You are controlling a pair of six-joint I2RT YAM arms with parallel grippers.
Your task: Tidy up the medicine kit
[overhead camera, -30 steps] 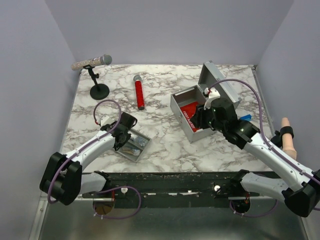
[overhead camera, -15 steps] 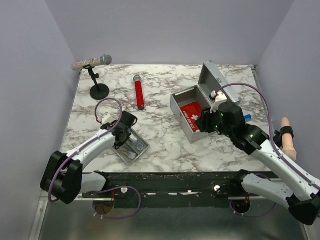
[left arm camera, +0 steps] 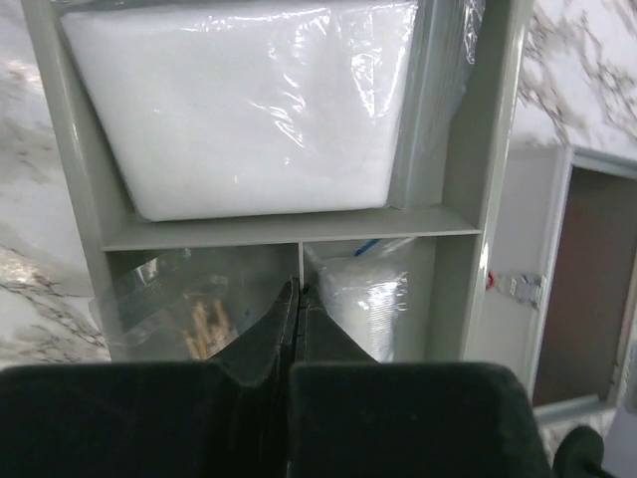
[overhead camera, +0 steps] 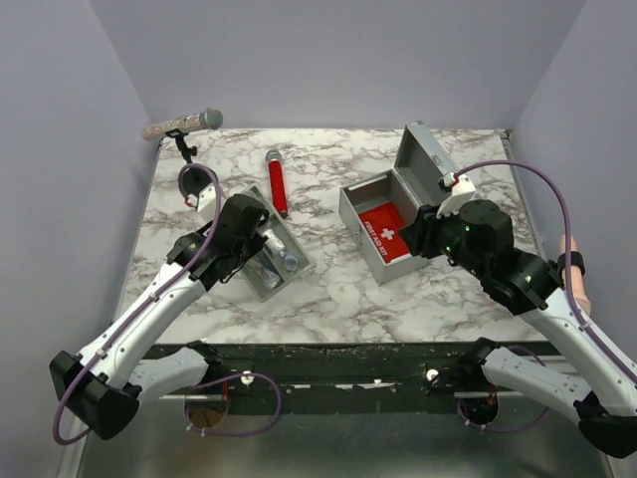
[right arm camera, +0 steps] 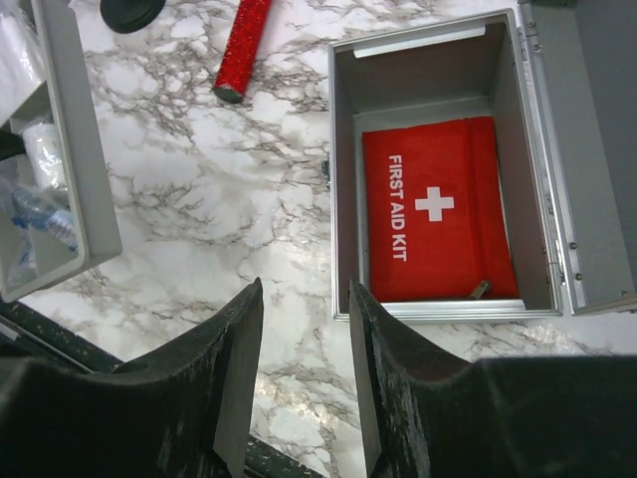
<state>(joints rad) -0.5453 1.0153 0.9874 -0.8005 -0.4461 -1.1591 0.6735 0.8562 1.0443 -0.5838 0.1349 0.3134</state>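
The left gripper (left arm camera: 299, 299) has its fingers pressed together on the thin central divider of the shallow grey metal tray (left arm camera: 493, 149), and that narrow pinch is the main risk. In the overhead view the tray looks tilted, and it is probably raised off the marble tabletop left of centre. With such a small hold near the tray's middle, it could pivot or slip out if the arm swings fast. A steeper tilt would likely send the loose contents sliding. The large white plastic-wrapped pad (left arm camera: 249, 100) fills the big compartment. The bagged wooden sticks (left arm camera: 204, 324) and a clear-wrapped white packet (left arm camera: 363, 294) sit in the two small ones, and nothing holds them in. The medicine kit, a grey metal rectangular box (overhead camera: 358, 231), stands on the right half of the tabletop toward the far right corner. Its hinged lid (overhead camera: 430, 159) is swung back, and a flat red fabric pouch printed FIRST AID KIT (right arm camera: 438, 209) lies on the floor of the box. If the tray is meant to go inside, it must arrive level and square to the walls, or a corner could catch on the rim and jam or shove the box. The right gripper (right arm camera: 304, 299) hangs above the kit's near side with its fingers spread and nothing between them. It is close enough that the two arms could collide over the opening. The glittery red cylindrical microphone (overhead camera: 277, 187) lies just beyond the tray and could be knocked.
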